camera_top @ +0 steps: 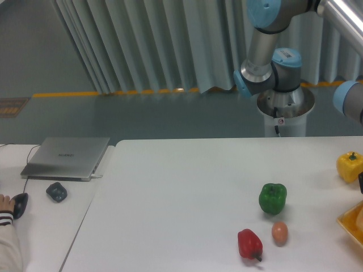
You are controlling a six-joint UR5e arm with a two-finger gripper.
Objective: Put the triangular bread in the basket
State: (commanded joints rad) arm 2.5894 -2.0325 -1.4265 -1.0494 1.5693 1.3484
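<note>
- Nearest us, the red pepper [249, 243] and the egg [279, 232] lie close together.
- At the right edge we see only a corner of the basket [350, 225]; the triangular bread is partly in view, lying in it.
- The gripper [361, 182] is a dark sliver there; we cannot tell its opening or load.
- Farther back, the green pepper [273, 198] and the yellow pepper [349, 166] stand apart; we judge a blind release could miss the rim.

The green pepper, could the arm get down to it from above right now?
Probably yes. The green pepper stands apart from the egg and red pepper, with nothing above it.
</note>
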